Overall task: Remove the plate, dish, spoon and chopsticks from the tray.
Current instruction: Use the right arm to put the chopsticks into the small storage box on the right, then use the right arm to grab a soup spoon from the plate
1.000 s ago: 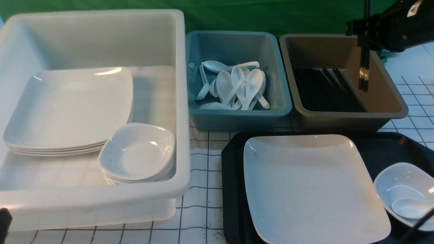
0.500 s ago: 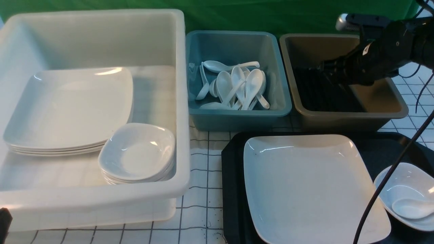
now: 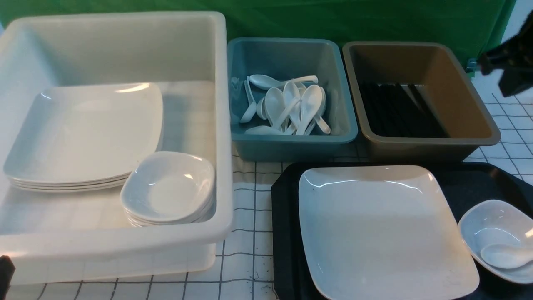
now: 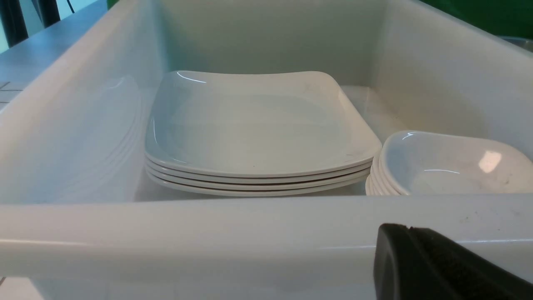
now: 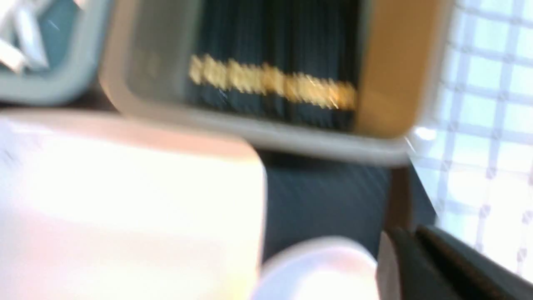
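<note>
Standing by the table here: it's covered in a white cloth with a dark grid pattern (image 3: 250, 216), and a green fabric backdrop (image 3: 333, 21) hangs behind everything. Along the back sit a big white plastic bin (image 3: 116, 246) with a stack of large white square plates (image 3: 83, 133) and a stack of small white dishes (image 3: 168, 187) inside, then a teal plastic tub (image 3: 291, 143) full of white soup spoons (image 3: 291, 104), then a brown plastic tub (image 3: 429, 143) with thin black chopsticks (image 3: 395, 110) lying flat on its floor. In front of the two tubs is the black rectangular tray with clipped corners (image 3: 285, 233). The large glossy white square plate (image 3: 383, 229) takes up most of it, and the small white rounded-square dish (image 3: 487, 221) sits just beside the plate at the tray's right end, with the short white soup spoon (image 3: 504, 255) resting inside it. The right arm (image 3: 510, 66) is a dark blur up by the brown tub's right side, not over anything on the tray. Its right claw (image 5: 433, 266) is too smeared for me to say how far apart the fingers are, and I can't see anything in it. The left claw (image 4: 437, 266) is closed up and empty, parked low just outside the white bin's near wall.
</note>
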